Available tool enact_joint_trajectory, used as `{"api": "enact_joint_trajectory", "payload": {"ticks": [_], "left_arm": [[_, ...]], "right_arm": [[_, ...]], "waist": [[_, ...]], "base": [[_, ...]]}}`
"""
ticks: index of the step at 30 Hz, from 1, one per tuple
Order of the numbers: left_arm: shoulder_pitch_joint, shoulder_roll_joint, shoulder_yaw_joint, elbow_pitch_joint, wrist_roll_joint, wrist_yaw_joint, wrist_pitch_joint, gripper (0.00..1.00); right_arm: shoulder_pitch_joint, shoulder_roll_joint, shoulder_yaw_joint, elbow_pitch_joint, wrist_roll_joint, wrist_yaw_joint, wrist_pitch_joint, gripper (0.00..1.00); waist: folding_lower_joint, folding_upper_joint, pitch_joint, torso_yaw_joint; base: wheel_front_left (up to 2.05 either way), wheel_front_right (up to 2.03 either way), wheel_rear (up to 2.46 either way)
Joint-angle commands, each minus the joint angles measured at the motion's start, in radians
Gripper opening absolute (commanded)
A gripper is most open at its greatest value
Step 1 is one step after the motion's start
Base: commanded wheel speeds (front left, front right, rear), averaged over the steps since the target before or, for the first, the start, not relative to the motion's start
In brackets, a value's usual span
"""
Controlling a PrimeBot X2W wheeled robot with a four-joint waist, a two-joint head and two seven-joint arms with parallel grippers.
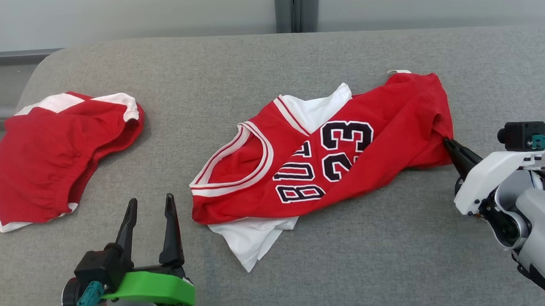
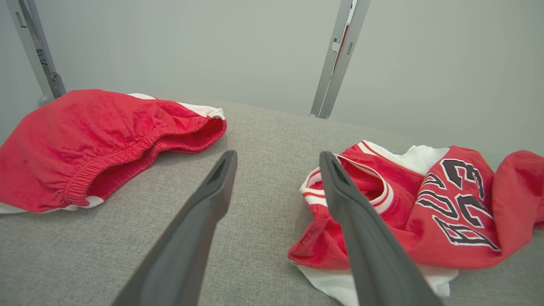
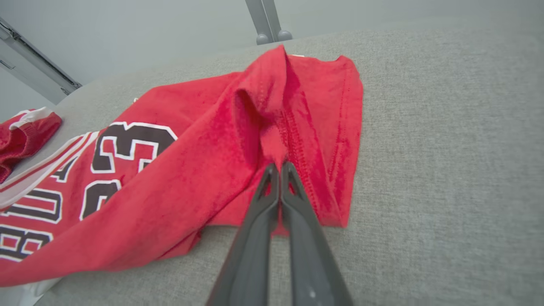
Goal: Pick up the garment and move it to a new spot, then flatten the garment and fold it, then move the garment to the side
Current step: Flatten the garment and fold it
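The right gripper (image 1: 448,143) clamps the red jersey (image 1: 393,117) at its right edge, ready to lift; the left gripper (image 1: 151,201) sits wide open, empty.

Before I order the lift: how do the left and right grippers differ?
The left gripper is open and empty; the right gripper is shut on the jersey, pinching a raised fold at its stitched edge. The left gripper sits clear of the jersey, near its collar end; the right gripper touches it. Both have long dark fingers.
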Motion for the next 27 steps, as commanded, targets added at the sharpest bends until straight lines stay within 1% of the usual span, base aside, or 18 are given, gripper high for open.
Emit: {"api": "enact_joint_trajectory", "payload": {"ticks": [1, 5, 8, 10, 12, 14, 16, 18, 20, 21, 22, 23, 25, 27], "left_arm": [[0.012, 0.006, 0.003, -0.002, 0.005, 0.0, 0.0, 1.0], [0.018, 0.009, 0.011, -0.005, 0.005, 0.0, 0.0, 1.0], [0.022, 0.011, 0.015, -0.009, 0.007, 0.003, 0.0, 1.0], [0.019, 0.011, 0.014, -0.01, 0.008, 0.003, 0.0, 1.0], [0.015, 0.012, 0.015, -0.012, 0.008, 0.003, 0.0, 1.0], [0.011, 0.013, 0.016, -0.012, 0.009, 0.002, 0.0, 1.0], [0.007, 0.015, 0.017, -0.01, 0.01, 0.0, 0.0, 1.0], [0.0, 0.015, 0.017, -0.009, 0.011, -0.001, 0.0, 1.0], [-0.006, 0.015, 0.017, -0.007, 0.011, -0.003, 0.0, 1.0], [-0.006, 0.015, 0.017, -0.004, 0.012, -0.004, 0.0, 1.0], [-0.007, 0.015, 0.016, -0.003, 0.012, -0.005, 0.0, 1.0], [-0.007, 0.015, 0.014, -0.001, 0.013, -0.005, 0.0, 1.0], [-0.007, 0.014, 0.012, 0.003, 0.013, -0.007, 0.0, 1.0], [-0.004, 0.016, 0.012, 0.009, 0.013, -0.007, 0.0, 1.0]], "right_arm": [[0.025, -0.014, -0.007, -0.026, 0.026, 0.0, 0.008, 0.0], [0.066, -0.084, -0.043, -0.132, 0.079, 0.0, 0.026, 0.0], [0.105, -0.138, -0.077, -0.215, 0.121, 0.0, 0.06, 0.0], [0.131, -0.181, -0.101, -0.258, 0.141, 0.0, 0.083, 0.0], [0.162, -0.211, -0.116, -0.296, 0.159, 0.0, 0.111, 0.0], [0.19, -0.23, -0.124, -0.33, 0.171, 0.0, 0.14, 0.0], [0.23, -0.257, -0.125, -0.358, 0.202, 0.0, 0.196, 0.0], [0.265, -0.281, -0.121, -0.362, 0.216, 0.0, 0.244, 0.0], [0.29, -0.288, -0.122, -0.352, 0.217, 0.0, 0.271, 0.0], [0.299, -0.288, -0.128, -0.339, 0.205, 0.0, 0.271, 0.15], [0.304, -0.284, -0.132, -0.326, 0.197, 0.0, 0.268, 0.84], [0.31, -0.28, -0.14, -0.304, 0.182, 0.0, 0.258, 1.0], [0.305, -0.275, -0.165, -0.255, 0.134, 0.0, 0.217, 1.0], [0.295, -0.247, -0.187, -0.232, 0.101, 0.001, 0.176, 1.0]], "waist": [[0.0, 0.0, -0.011, -0.024], [0.0, 0.0, -0.017, -0.065], [0.0, 0.0, -0.013, -0.096], [0.0, 0.0, -0.009, -0.111], [0.0, 0.0, -0.003, -0.124], [0.0, 0.0, 0.004, -0.133], [0.0, 0.0, 0.01, -0.141], [0.0, 0.0, 0.016, -0.143], [0.0, 0.0, 0.02, -0.146], [0.0, 0.0, 0.022, -0.146], [0.0, 0.0, 0.022, -0.146], [0.0, 0.0, 0.022, -0.145], [0.0, 0.0, 0.018, -0.143], [0.0, 0.0, 0.01, -0.142]], "base": [[0.0, 0.0, 0.0], [0.0, 0.0, 0.0], [0.0, 0.0, 0.0], [0.0, 0.0, 0.0], [0.0, 0.0, 0.0], [0.0, 0.0, 0.0], [0.0, 0.0, 0.0], [0.0, 0.0, 0.0], [0.0, 0.0, 0.0], [0.0, 0.0, 0.0], [0.0, 0.0, 0.0], [0.0, 0.0, 0.0], [0.0, 0.0, 0.0], [0.0, 0.0, 0.0]]}}
